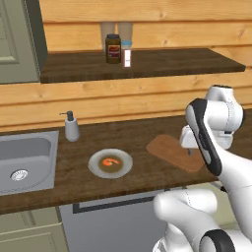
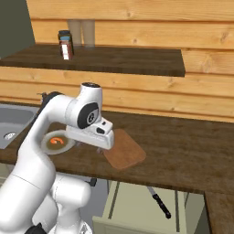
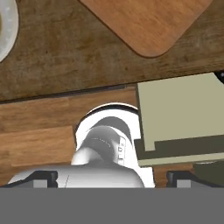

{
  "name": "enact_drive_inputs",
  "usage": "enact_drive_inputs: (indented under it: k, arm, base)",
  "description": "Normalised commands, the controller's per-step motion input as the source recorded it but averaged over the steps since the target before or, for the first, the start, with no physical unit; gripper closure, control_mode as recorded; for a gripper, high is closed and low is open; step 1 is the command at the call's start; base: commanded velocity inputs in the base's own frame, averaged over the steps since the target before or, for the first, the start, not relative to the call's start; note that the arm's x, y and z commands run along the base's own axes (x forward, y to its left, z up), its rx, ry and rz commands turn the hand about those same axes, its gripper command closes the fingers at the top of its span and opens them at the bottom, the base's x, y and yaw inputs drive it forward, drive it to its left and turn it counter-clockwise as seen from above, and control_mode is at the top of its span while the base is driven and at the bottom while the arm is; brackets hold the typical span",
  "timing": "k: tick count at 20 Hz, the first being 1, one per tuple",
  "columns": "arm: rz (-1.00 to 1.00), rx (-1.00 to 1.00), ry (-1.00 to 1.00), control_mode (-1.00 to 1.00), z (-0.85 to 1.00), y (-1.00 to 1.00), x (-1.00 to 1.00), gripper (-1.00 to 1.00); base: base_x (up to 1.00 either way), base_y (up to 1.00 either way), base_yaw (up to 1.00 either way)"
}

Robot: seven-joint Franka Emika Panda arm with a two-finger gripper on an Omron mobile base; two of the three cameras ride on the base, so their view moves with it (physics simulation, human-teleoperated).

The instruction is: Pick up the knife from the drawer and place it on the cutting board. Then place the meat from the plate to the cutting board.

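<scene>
The knife, slim with a dark handle, lies in the open drawer below the counter. On the counter, the light-brown cutting board lies bare. Left of it is the round plate, holding the small orange-red meat. My gripper hangs open over the counter's front edge, between plate and board, pointing down. Nothing is between its fingertips.
A steel sink is set into the counter at the left, with a soap dispenser to the right of it. The shelf above carries a dark jar and a small bottle. The pale drawer juts out below the counter edge.
</scene>
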Motion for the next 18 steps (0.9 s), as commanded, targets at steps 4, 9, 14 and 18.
enact_drive_inputs:
  k: [4,9,14,18]
  arm:
    - [-0.02,0.0,0.0,-1.0,0.08,-0.63,0.01,-1.0]
    - [-0.07,0.0,0.0,-1.0,-0.08,-0.56,0.06,-1.0]
    - [-0.06,0.0,-0.01,-1.0,-0.48,-0.46,0.0,-1.0]
    - [-0.05,0.0,-0.07,-1.0,-0.42,-0.1,0.0,-1.0]
  base:
    - [0.0,0.0,0.0]
    - [0.0,0.0,0.0]
    - [0.0,0.0,0.0]
    - [0.0,0.0,0.0]
